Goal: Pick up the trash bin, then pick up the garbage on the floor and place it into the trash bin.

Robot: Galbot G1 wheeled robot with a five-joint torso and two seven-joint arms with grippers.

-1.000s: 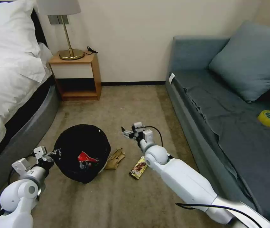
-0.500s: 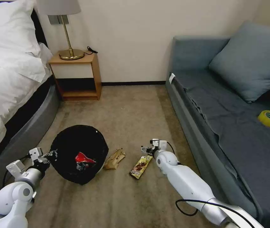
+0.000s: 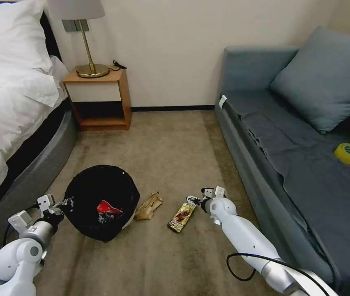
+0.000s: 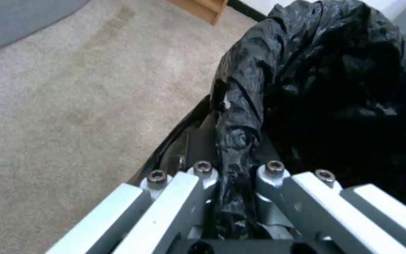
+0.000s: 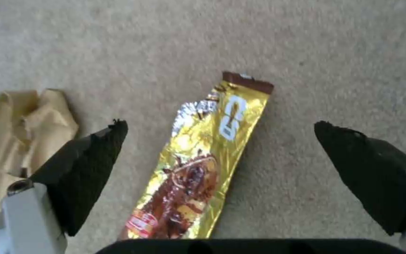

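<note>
Right tool (image 5: pixel 222 141) spread wide, low over brown-gold snack wrapper (image 5: pixel 198 165) flat on carpet (image 3: pixel 175 144), just beside tan scrap (image 3: pixel 149 205). Wrapper likely light, thin, slippery; pinch across narrow width. Left tool (image 3: pixel 62 202) pinching bag-covered rim of trash bin (image 3: pixel 101 201), red wrapper (image 3: pixel 108 206) inside.

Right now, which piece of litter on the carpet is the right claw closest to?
The shiny brown-gold snack wrapper: it lies flat between the open right claw's black fingers. The crumpled tan scrap sits off to one side, nearer the bin.
</note>
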